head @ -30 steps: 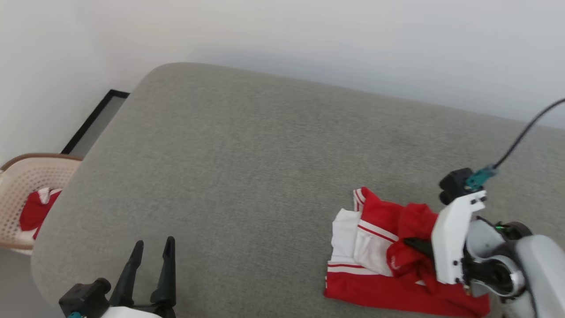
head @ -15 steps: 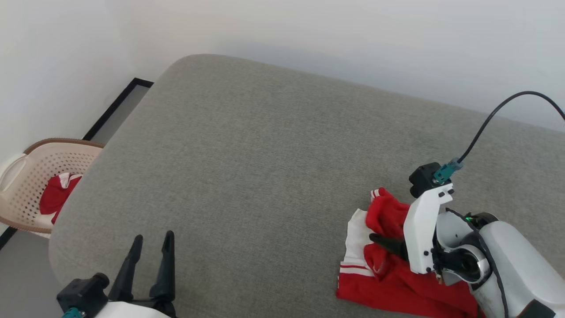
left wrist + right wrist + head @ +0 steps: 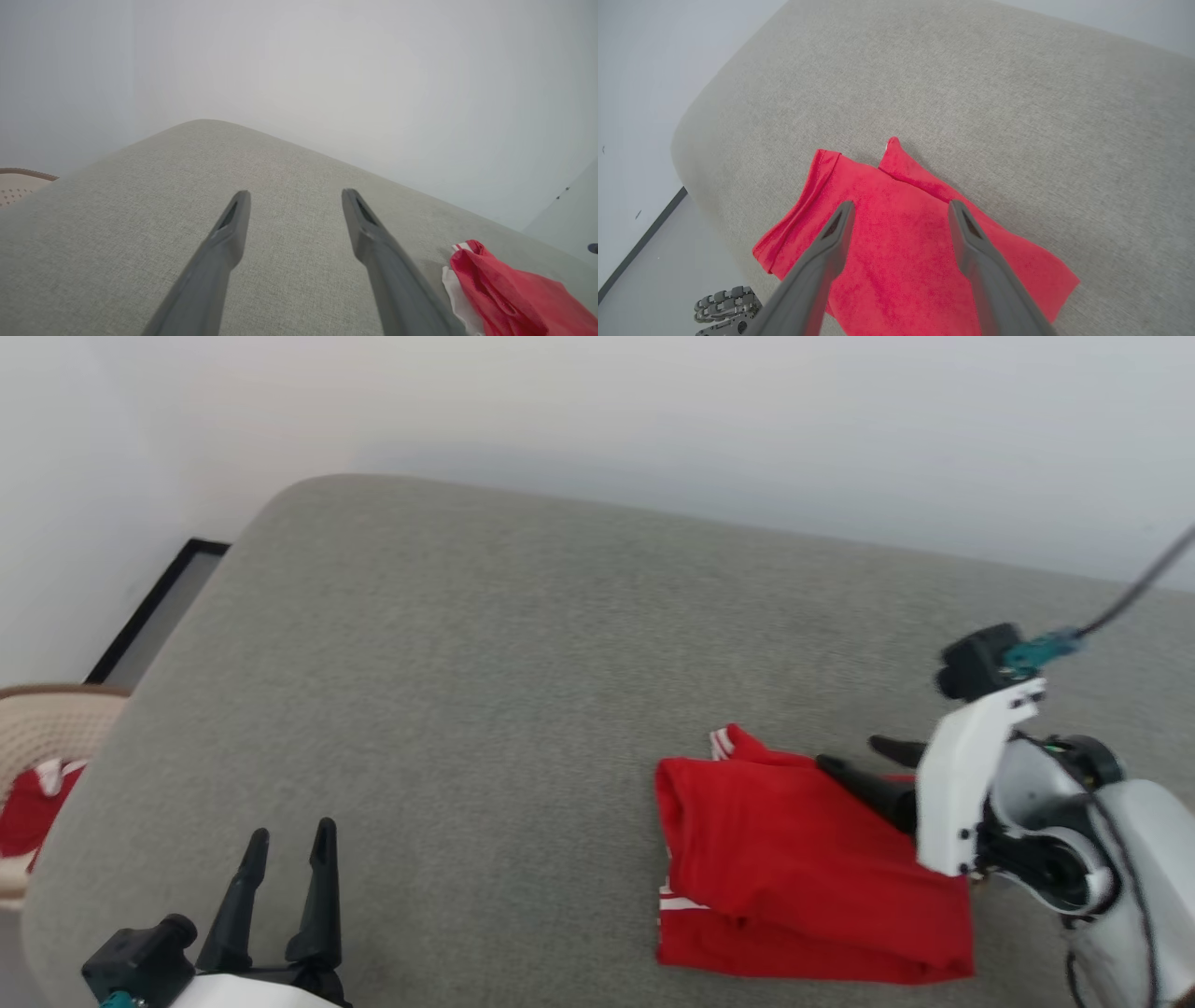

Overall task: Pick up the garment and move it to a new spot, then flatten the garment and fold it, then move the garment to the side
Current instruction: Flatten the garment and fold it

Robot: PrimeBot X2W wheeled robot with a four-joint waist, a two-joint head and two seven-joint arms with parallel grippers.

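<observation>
Here, grey surface [image 3: 467, 663], perhaps a sofa, by pale wall [image 3: 653, 411]; left tool [image 3: 292, 831], right tool [image 3: 848, 751] released.

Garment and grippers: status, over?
Left gripper open, empty. Right gripper open over garment. Garment folded on grey cushion. Nothing in the way.

Head looks down; all views share the garment [image 3: 794, 868].

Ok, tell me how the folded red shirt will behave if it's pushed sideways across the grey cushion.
Probably floppy: the red shirt lies in soft layers, so lifting one edge could undo the fold. Pushed, it would likely bunch rather than slide; the grey cushion looks rough-woven.
</observation>
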